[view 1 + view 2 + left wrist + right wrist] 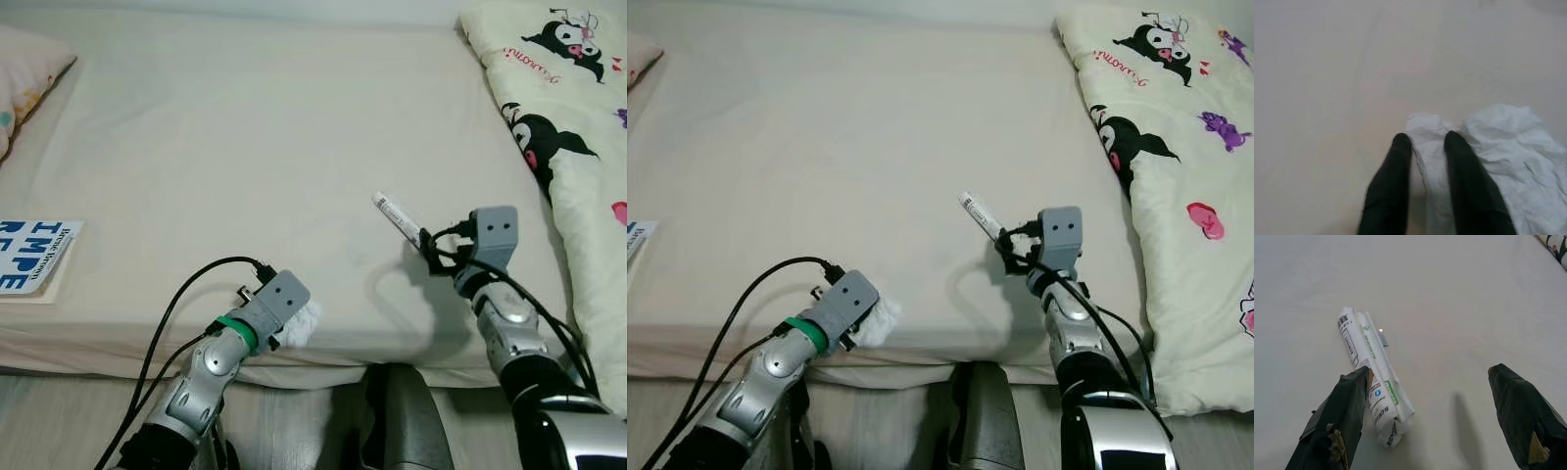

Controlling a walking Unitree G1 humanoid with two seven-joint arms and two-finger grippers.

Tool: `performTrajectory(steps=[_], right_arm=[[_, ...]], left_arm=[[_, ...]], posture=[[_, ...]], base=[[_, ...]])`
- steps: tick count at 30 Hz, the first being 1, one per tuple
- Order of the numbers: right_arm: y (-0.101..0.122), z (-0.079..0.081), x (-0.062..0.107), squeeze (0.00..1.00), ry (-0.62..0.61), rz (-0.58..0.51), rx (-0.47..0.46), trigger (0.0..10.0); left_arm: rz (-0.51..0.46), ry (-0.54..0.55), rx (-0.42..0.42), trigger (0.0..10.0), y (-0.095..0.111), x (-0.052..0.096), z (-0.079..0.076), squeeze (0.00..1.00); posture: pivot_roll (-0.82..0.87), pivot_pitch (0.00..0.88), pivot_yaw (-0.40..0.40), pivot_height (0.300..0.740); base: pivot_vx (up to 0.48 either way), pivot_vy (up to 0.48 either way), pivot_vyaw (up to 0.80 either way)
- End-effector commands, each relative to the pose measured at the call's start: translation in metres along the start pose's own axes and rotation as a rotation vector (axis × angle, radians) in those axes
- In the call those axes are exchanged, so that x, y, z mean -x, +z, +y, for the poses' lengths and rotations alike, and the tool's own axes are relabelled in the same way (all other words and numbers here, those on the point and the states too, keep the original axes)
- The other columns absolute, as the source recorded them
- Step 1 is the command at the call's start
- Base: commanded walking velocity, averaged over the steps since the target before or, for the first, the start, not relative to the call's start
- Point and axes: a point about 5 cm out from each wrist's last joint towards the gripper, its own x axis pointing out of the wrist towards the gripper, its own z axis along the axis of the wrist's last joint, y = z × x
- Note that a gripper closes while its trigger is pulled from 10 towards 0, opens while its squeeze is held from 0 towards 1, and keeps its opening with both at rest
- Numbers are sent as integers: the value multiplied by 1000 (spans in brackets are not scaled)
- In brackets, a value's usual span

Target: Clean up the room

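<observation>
Overhead, in the left eye view, I had my left gripper (pixel 294 328) at lower centre-left, at the near edge of the bed (pixel 245 147), clamped on a crumpled white tissue (pixel 302 323). My right gripper (pixel 423 240) sat right of centre beside a white rolled wrapper (pixel 397 215). A book (pixel 34 255) lay at the left edge, a cartoon-print quilt (pixel 558 108) at upper right.

From the left wrist view, both fingers (pixel 1391 186) pinched a fold of tissue.

From the right wrist view, the fingers (pixel 1339 416) stood wide apart, the wrapper touching one of them.
</observation>
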Motion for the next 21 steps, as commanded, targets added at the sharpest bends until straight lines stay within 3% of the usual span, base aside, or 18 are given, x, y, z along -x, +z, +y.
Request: performTrajectory(steps=[1, 7, 11, 14, 15, 16, 17, 19, 20, 21], right_arm=[[-8, -11, 5, 0, -36, 52, -8, 10000], [-7, -16, 3, 0, -31, 65, -17, 10000], [-10, 0, -1, 0, 71, 104, -124, 10000], [-10, 5, -2, 0, 101, 111, -128, 10000], [-6, 8, -4, 0, 127, 90, -112, 10000], [-6, 8, -4, 0, 127, 90, -112, 10000], [-1, 11, -6, 0, 148, 62, -96, 10000], [0, 12, -7, 0, 153, 56, -93, 10000], [2, 13, -8, 0, 160, 45, -87, 10000], [6, 15, -10, 1000, 161, 35, -85, 10000]], left_arm=[[23, -23, -15, 0, -7, 5, -7, 0], [27, -23, -18, 0, -9, 8, -5, 0], [48, -42, -9, 0, -16, 17, -1, 0], [48, -40, 0, 0, -17, 20, 0, 0], [27, -29, 100, 0, -10, 22, 4, 0], [27, -29, 100, 0, -10, 22, 4, 0], [-8, -22, 219, 0, -2, 25, 10, 0], [-16, -22, 242, 0, -1, 26, 11, 0], [-33, -2, 287, 3725, 4, 28, 16, 0], [-59, 16, 321, 10000, 10, 30, 23, 0]], posture=[[140, 252, -8, 525], [156, 257, -3, 525], [182, 259, -2, 525], [190, 259, -2, 525], [212, 262, 1, 525], [212, 262, 1, 525], [212, 262, 1, 525], [216, 262, 0, 525], [226, 263, -1, 525], [233, 265, -2, 525]], base=[[0, 0, 0], [0, 0, 0], [0, 0, 0], [0, 0, 0], [0, 0, 0], [0, 0, 0], [0, 0, 0], [0, 0, 0], [0, 0, 0], [0, 0, 0]])
